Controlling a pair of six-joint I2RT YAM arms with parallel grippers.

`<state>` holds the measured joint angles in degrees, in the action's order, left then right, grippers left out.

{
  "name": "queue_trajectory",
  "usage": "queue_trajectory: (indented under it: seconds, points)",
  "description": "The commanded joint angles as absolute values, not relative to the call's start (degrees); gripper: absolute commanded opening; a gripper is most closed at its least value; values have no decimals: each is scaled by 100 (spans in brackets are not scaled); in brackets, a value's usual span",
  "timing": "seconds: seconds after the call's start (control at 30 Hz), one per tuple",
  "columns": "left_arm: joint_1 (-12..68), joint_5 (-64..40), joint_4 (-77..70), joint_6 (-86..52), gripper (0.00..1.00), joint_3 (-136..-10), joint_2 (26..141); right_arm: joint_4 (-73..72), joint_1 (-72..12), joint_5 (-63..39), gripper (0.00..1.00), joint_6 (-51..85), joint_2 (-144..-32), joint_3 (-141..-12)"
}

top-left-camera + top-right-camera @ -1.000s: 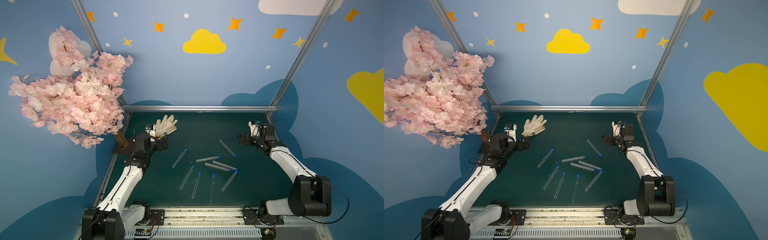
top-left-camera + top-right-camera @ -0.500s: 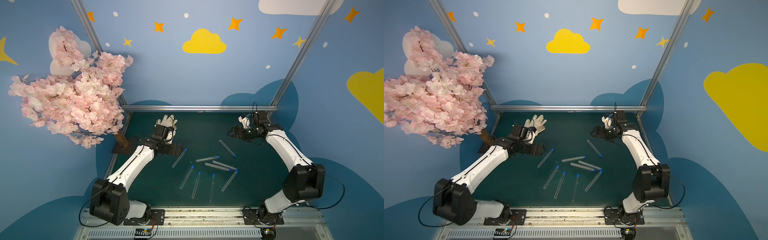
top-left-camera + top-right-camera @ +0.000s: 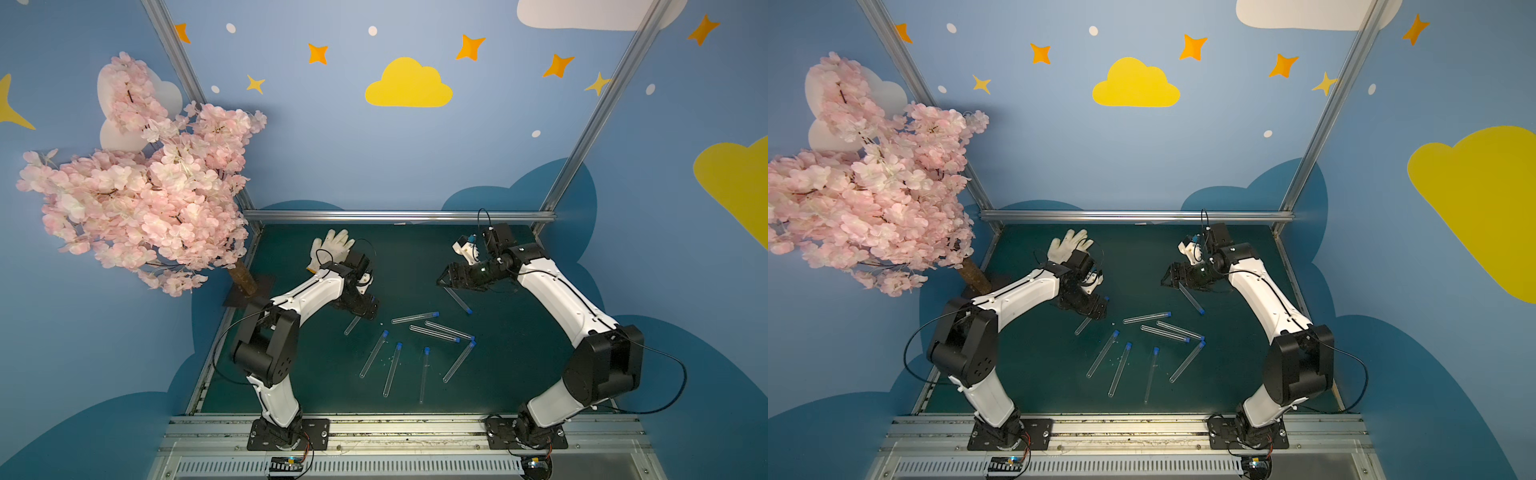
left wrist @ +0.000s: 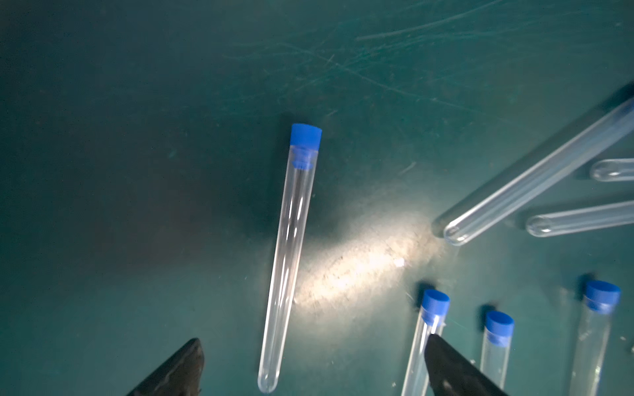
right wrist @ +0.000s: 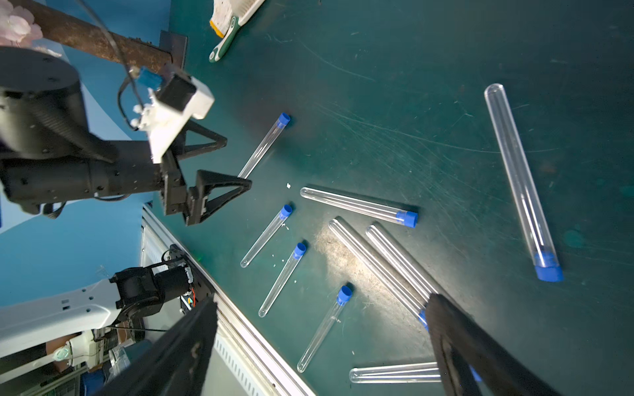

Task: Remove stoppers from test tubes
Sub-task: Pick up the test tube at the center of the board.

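Note:
Several clear test tubes lie scattered on the green mat (image 3: 519, 357), each with a blue stopper. My left gripper (image 3: 366, 309) (image 4: 314, 341) is open, low over the leftmost tube (image 4: 291, 240). That tube's rounded end lies between the fingers and its stopper (image 4: 306, 137) points away. My right gripper (image 3: 441, 282) (image 5: 324, 301) hangs open above the mat, just over the closed end of the far-right tube (image 3: 457, 299), whose stopper (image 3: 468, 311) points toward the front. The other tubes (image 3: 415, 318) (image 3: 1121, 368) lie between the arms.
A white glove (image 3: 330, 249) lies at the back of the mat behind the left wrist. A pink blossom tree (image 3: 137, 187) stands at the back left on a dark base (image 3: 249, 291). A metal rail (image 3: 399, 215) closes the back and another (image 3: 374, 419) the front.
Both arms have swung in toward the tubes. The left gripper came from beside the glove to over the leftmost tube. The right came in from the back right corner. Both stayed open.

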<state>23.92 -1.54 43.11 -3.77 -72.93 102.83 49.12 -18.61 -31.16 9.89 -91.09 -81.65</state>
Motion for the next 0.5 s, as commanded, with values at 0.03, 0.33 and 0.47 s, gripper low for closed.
queue_trajectory:
  seconds: [0.03,0.33,0.47]
  points:
    - [2435,112,4412,-142,99,-7518,10573,5038,-1901,-3183,95,871,-9162,-8311]
    - [2450,185,4448,10,90,-7779,11003,5070,-1908,-3153,92,801,-9266,-8388]
    - [2470,190,4354,16,84,-7701,11070,5091,-1911,-3141,89,773,-9315,-8471]
